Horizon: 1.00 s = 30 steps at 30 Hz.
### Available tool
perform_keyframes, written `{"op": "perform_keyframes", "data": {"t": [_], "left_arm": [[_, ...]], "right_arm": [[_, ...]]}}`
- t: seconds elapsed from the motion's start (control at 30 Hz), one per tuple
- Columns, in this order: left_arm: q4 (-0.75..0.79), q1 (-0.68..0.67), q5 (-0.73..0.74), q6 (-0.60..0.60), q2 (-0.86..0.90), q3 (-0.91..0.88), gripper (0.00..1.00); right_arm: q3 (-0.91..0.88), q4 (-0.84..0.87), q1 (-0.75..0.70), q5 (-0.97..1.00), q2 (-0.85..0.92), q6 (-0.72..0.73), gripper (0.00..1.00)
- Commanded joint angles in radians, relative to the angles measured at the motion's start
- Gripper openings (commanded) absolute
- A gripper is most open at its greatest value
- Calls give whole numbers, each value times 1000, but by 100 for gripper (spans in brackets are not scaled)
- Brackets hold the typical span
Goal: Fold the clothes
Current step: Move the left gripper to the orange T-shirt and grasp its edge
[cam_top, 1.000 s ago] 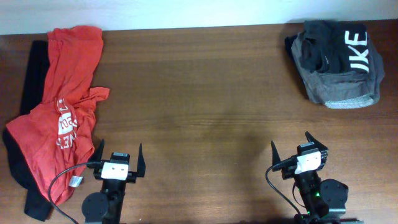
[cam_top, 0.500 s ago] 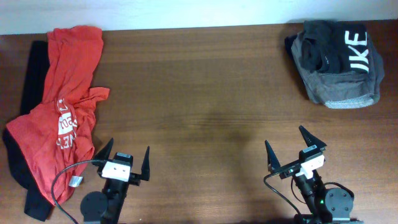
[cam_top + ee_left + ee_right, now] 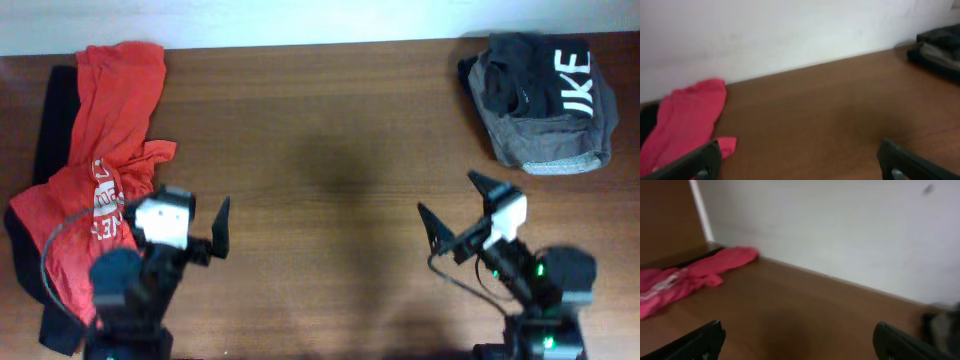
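Note:
The orange-red T-shirt with white chest lettering lies crumpled at the table's left edge, over a long black garment. It also shows in the left wrist view and the right wrist view. A dark grey white-lettered garment lies bunched at the back right. My left gripper is open and empty, just right of the T-shirt. My right gripper is open and empty, raised over bare table at the front right.
The brown wooden table ends at a white wall at the back. The grey garment shows at the right edge of the left wrist view.
Both arms have risen and moved forward from their rest poses. The left gripper has swung toward the T-shirt; the right gripper has tilted left. The clothes have not moved.

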Motion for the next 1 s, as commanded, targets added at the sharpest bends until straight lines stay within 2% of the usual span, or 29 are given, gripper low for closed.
{"op": "perform_keyframes", "data": {"t": [0.0, 0.23, 0.37, 0.63, 0.77, 0.87, 0.9, 0.97], "left_arm": [[-94, 5, 11, -8, 183, 155, 99], [-402, 4, 51, -8, 525, 455, 99], [-461, 4, 68, -9, 700, 534, 99], [-414, 22, 41, -9, 925, 534, 99], [-417, 70, -132, -152, 1017, 534, 99], [-429, 111, -237, -229, 1072, 533, 89], [-431, 124, -261, -246, 1086, 533, 82], [-436, 152, -296, -261, 1117, 533, 74]], "right_arm": [[150, -64, 5, -102, 166, 8, 99], [486, -394, 6, -98, 513, 4, 99], [665, -571, 6, -97, 717, 5, 99], [684, -552, 6, -166, 889, 8, 99], [684, -552, 6, -172, 930, 8, 99], [684, -552, 6, -172, 940, 8, 100], [684, -552, 6, -172, 940, 8, 100], [684, -552, 6, -172, 940, 8, 100]]}}
